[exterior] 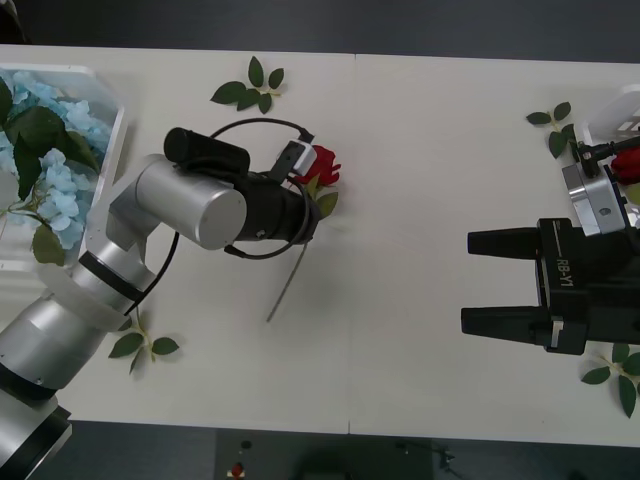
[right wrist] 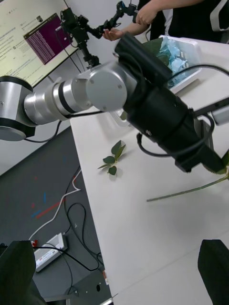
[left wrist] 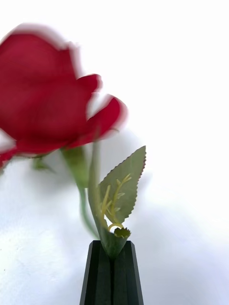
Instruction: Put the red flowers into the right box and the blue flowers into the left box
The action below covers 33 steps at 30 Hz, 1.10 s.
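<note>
A red flower (exterior: 322,165) hangs over the middle of the table, its thin stem (exterior: 288,282) trailing down toward the front edge. My left gripper (left wrist: 113,244) is shut on it where stem and leaf meet, just below the bloom (left wrist: 47,109). The left box (exterior: 108,108), a white basket at the far left, holds several blue flowers (exterior: 45,150). At the far right, the right box (exterior: 612,108) has another red flower (exterior: 628,162) at its edge. My right gripper (exterior: 467,282) hovers open and empty over the right side of the table, well apart from the held rose.
Loose green leaf sprigs lie on the table: one at the back (exterior: 250,88), one near the front left (exterior: 145,345), one by the right box (exterior: 553,128), one at the front right (exterior: 612,375). The left arm (right wrist: 143,95) spans the table's middle.
</note>
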Tool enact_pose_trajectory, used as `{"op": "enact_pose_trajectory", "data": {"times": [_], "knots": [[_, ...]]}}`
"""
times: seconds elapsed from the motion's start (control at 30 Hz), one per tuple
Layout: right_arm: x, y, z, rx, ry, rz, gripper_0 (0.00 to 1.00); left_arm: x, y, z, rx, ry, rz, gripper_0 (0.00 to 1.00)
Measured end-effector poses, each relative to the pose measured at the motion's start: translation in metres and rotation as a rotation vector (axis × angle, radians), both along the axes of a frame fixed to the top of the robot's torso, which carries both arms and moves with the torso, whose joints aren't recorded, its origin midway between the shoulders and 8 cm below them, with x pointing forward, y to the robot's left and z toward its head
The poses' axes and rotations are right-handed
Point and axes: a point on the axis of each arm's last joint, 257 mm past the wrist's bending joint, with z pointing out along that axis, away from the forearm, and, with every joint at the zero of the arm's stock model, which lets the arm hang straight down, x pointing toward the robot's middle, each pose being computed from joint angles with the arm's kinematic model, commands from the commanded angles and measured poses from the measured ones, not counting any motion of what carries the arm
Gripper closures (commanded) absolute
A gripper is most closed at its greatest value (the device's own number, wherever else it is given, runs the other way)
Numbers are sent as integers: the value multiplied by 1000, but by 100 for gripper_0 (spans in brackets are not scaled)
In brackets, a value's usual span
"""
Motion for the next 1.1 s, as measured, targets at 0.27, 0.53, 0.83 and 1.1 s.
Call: {"op": "enact_pose_trajectory", "data": {"times": [0.27, 0.53, 0.83, 1.1], "knots": [[0, 0, 0, 0, 1, -1, 0, -11, 9, 90, -292, 35, 17, 100], [1, -1, -1, 0, 2, -2, 0, -5, 20, 76, -213, 8, 37, 5], [1, -1, -1, 1, 2, -3, 0, -9, 25, 62, -196, 22, 42, 0], [1, -1, -1, 1, 2, -3, 0, -13, 33, 43, -194, 62, 63, 0]]}}
